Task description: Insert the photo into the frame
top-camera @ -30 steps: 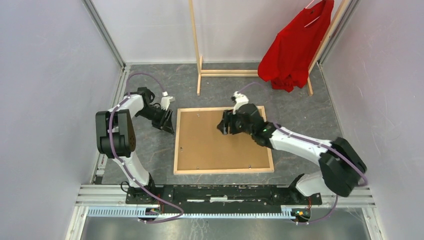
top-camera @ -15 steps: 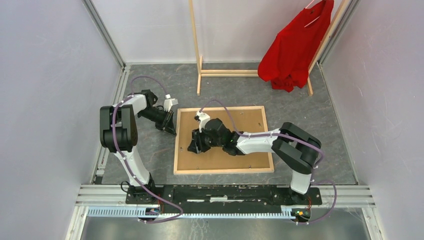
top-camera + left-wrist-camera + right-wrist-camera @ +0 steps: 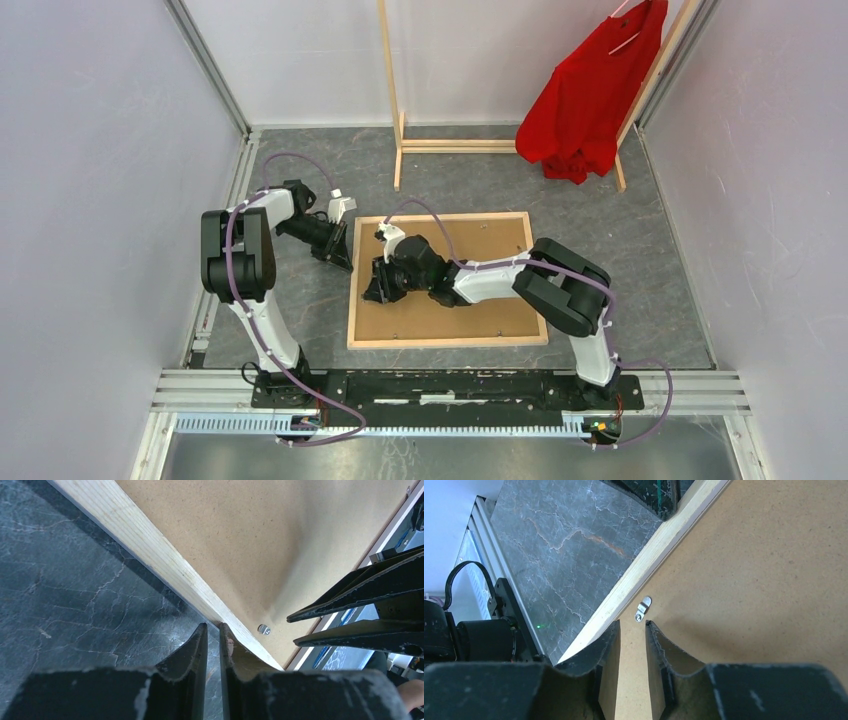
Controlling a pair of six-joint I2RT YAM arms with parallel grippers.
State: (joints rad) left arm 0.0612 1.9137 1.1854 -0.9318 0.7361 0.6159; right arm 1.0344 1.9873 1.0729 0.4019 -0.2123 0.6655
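Note:
The frame (image 3: pixel 450 341) lies back up on the grey floor, its light wood border around the photo's plain brown board back (image 3: pixel 440 322). My left gripper (image 3: pixel 340 258) sits at the frame's left edge. In the left wrist view its tips (image 3: pixel 213 625) touch the wood border (image 3: pixel 150 550), a narrow slit apart, with nothing between. My right gripper (image 3: pixel 372 292) hovers over the board just inside that same edge. Its jaws (image 3: pixel 632 622) are open over bare board (image 3: pixel 749 580), just short of a small metal clip (image 3: pixel 642 608).
A tall wooden clothes rack (image 3: pixel 392 100) with a red shirt (image 3: pixel 585 90) stands at the back. Pale walls close in both sides. The arms' base rail (image 3: pixel 450 385) runs along the near edge. The right gripper's fingers (image 3: pixel 350 595) show in the left wrist view.
The right arm has swept left across the board, from its upper right part to the left edge. Both grippers' jaws have narrowed. The left gripper edged closer to the frame.

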